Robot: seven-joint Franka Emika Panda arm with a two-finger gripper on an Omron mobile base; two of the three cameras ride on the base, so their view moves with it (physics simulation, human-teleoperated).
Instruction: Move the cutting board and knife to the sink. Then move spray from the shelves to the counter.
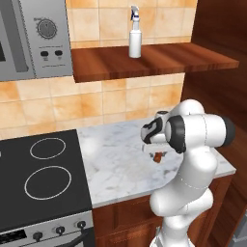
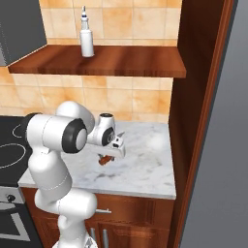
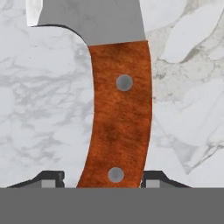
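The marble worktop [image 1: 120, 159] ends at a front edge above the wooden cabinets; on one side it meets the black stovetop [image 1: 43, 178] and on the other a tall dark wood panel [image 2: 193, 106]. Most of its surface lies bare around the arm. The knife [image 3: 120, 113] lies flat on the worktop near its middle, handle towards the camera in the hand view, the silver blade beyond. The gripper [image 3: 103, 178] is down over it, with one fingertip [image 3: 50, 178] on each side of the handle's end, close to the wood (whether they press on it I cannot tell). The spray [image 1: 134, 34] stands upright on the wooden shelf [image 1: 154, 60] above, well apart from the arm. No readable writing shows on bottle or knife.
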